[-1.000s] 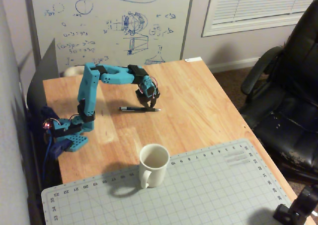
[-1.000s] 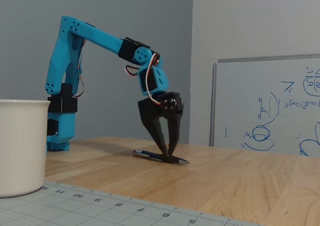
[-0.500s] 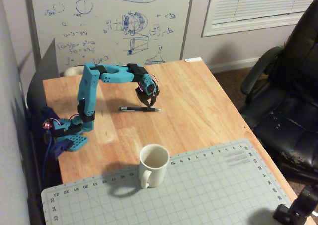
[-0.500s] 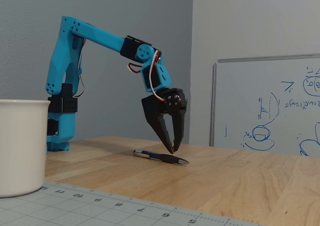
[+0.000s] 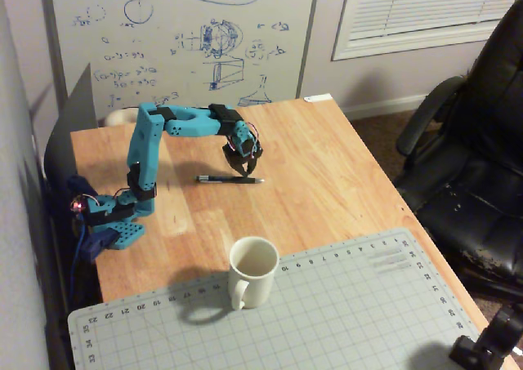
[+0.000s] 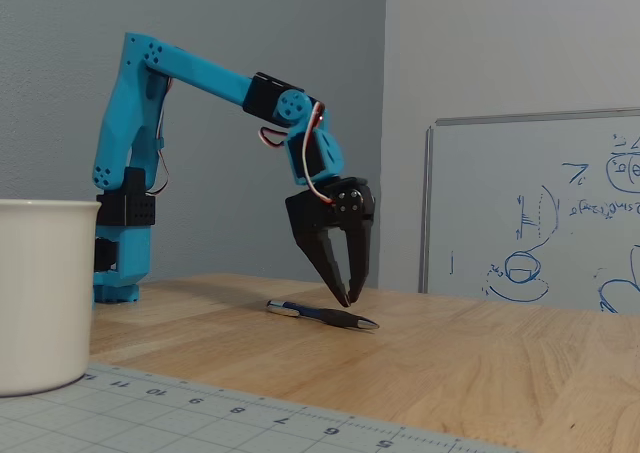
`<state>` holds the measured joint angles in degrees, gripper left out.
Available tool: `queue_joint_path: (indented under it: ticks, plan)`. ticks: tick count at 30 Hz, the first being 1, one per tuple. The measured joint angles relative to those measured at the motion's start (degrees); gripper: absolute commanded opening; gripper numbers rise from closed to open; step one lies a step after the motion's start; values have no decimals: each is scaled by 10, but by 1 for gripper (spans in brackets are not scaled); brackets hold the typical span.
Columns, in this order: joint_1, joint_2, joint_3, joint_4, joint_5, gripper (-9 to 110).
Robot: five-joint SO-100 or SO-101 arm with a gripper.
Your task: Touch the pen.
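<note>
One pen [image 5: 230,179] only, flat on the wooden table [image 5: 343,166], between the blue arm's base [image 5: 114,223] and the whiteboard [image 5: 180,35], well apart from the white mug [image 5: 252,270] on the cutting mat [image 5: 327,313]. Gripper [image 6: 349,297] poised tip-down over the pen's [image 6: 322,316] dark grip, fingers nearly together, holding nothing. Contact in the low fixed view too close to call: tips touching or just above. Probably the last step, closing in. Next: a small, gentle drop straight down, no sideways push, lest the pen roll away.
</note>
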<state>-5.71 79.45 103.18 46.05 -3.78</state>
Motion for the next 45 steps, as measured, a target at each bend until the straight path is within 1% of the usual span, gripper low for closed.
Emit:
queue_joint_path:
  ticks: [45]
  plan:
    - [-11, -19, -4, -1, -1, 1]
